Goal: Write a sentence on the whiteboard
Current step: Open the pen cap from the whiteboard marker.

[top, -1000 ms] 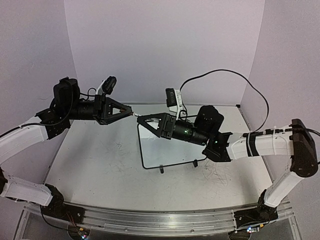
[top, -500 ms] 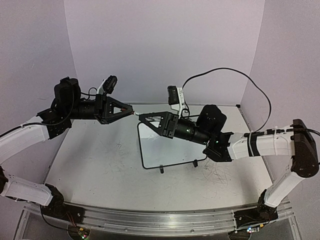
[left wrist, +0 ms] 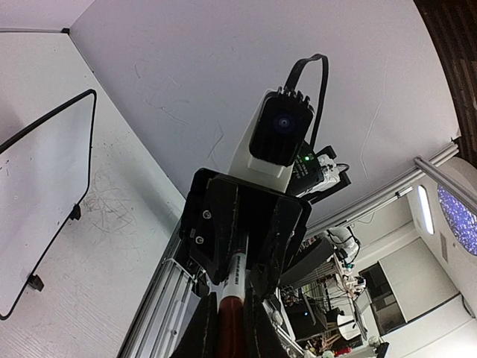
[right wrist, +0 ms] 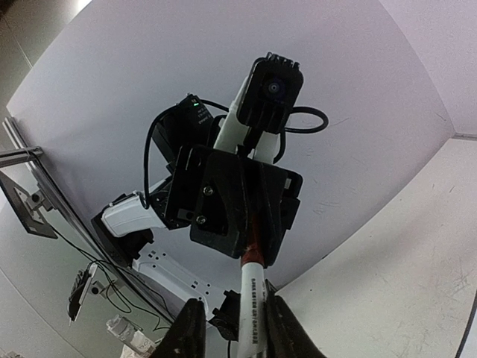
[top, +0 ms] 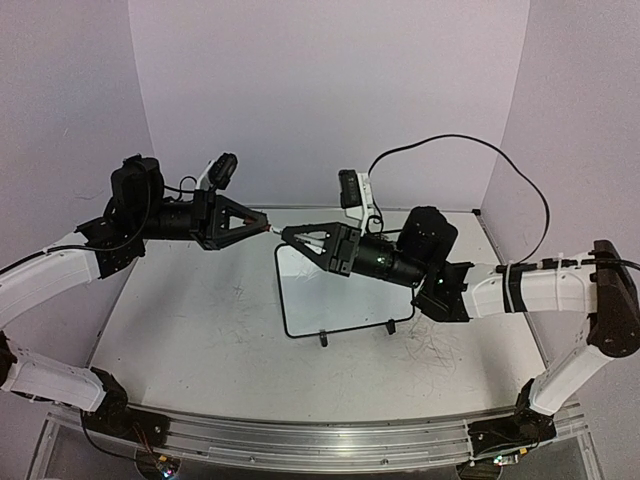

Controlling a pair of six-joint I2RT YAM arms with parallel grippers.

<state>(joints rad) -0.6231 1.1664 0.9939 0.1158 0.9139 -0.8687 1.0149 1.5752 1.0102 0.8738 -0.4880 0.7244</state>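
White with a thin black frame, your one whiteboard (top: 335, 300) rests on the table (top: 200, 330), right of centre in the top view, with its two small black feet (top: 322, 340) on the near edge. You have two arms up, and two grippers meeting tip to tip in the air above the table. Between them there is one marker (right wrist: 251, 291).

Your left gripper (top: 264, 226) is clamped on the marker. In the left wrist view its fingers (left wrist: 201, 328) press against the dark red end of the barrel. The white barrel runs on from there into your right gripper (top: 290, 237), with a finger on either side of it. Those fingers are closing but do not yet grip the barrel; they only flank it.

The whiteboard lies below both grippers, and neither touches it. In the top view your right gripper hangs over the board's far left corner, and most of the board lies under the right arm. Your left gripper is just off that corner, over bare table.
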